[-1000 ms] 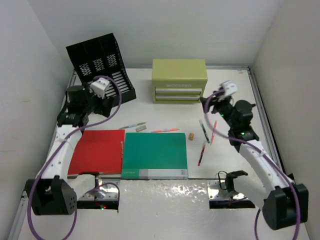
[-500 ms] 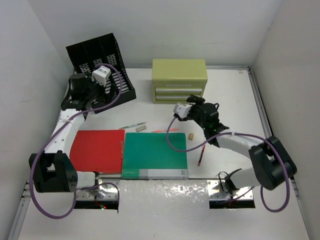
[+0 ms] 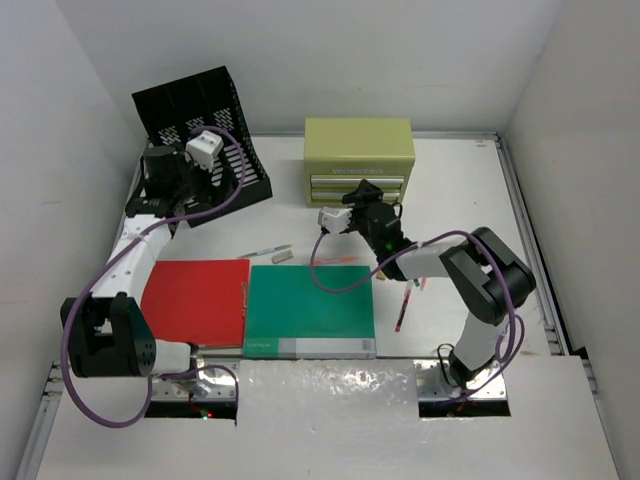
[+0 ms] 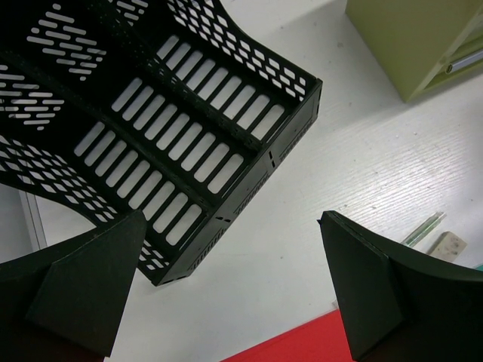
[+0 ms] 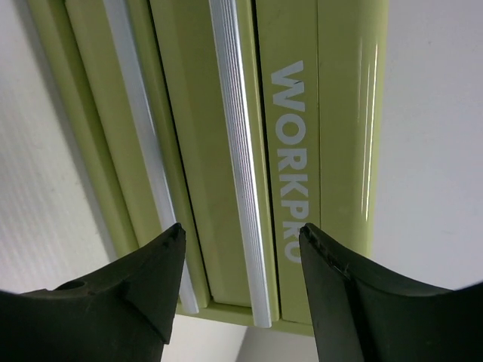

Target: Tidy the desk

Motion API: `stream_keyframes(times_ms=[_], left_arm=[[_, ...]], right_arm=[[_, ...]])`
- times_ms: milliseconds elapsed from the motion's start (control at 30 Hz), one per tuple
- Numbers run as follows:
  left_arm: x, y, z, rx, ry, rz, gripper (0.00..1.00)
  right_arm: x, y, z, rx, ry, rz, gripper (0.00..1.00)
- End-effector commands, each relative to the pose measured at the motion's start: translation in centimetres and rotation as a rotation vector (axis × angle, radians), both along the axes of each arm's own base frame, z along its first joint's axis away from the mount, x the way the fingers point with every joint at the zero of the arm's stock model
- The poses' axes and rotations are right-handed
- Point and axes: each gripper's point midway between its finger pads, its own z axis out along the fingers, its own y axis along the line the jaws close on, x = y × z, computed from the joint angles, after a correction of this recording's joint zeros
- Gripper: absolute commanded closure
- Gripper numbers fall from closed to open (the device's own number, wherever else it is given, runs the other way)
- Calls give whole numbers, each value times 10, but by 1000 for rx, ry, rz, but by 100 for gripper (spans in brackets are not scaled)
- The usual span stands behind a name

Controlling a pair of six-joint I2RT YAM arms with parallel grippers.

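Observation:
The white desk [image 3: 460, 200] holds a red folder [image 3: 195, 300], a green folder [image 3: 310, 308], a marker [image 3: 265, 250], an eraser [image 3: 282, 257] and a red pen [image 3: 403, 310]. My left gripper [image 3: 185, 195] is open and empty above the desk, at the front corner of the black mesh rack [image 4: 173, 151]; its midpoint shows in the left wrist view [image 4: 232, 219]. My right gripper [image 5: 241, 226] is open at the front of the olive-green drawer box [image 3: 358, 160]. Its jaws stand on either side of a drawer's aluminium handle rail [image 5: 238, 166]. I cannot tell whether they touch it.
The black mesh rack [image 3: 200, 135] stands at the back left and the drawer box at the back middle. An orange pen [image 3: 335, 261] lies just beyond the green folder. The red folder's corner [image 4: 302, 343] shows below my left gripper. Grey rails edge the desk [image 3: 520, 200].
My right arm has swung from the desk's right side leftward to the drawer box front. My left gripper has moved a little back toward the rack.

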Motion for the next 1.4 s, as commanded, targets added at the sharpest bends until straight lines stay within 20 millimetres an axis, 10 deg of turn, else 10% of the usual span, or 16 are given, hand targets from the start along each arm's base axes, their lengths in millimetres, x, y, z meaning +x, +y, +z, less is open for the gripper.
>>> stream_keyframes(times_ms=[0, 933, 1233, 1367], left_arm=[[8, -3, 11, 9, -53, -12, 0], [9, 0, -1, 36, -37, -11, 0], [8, 1, -4, 40, -27, -12, 0], [7, 1, -5, 44, -26, -10, 0]], right_arm=[[13, 3, 36, -12, -142, -42, 39], [46, 5, 1, -155, -131, -129, 45], [53, 3, -6, -164, -135, -161, 62], [50, 0, -6, -162, -151, -169, 87]])
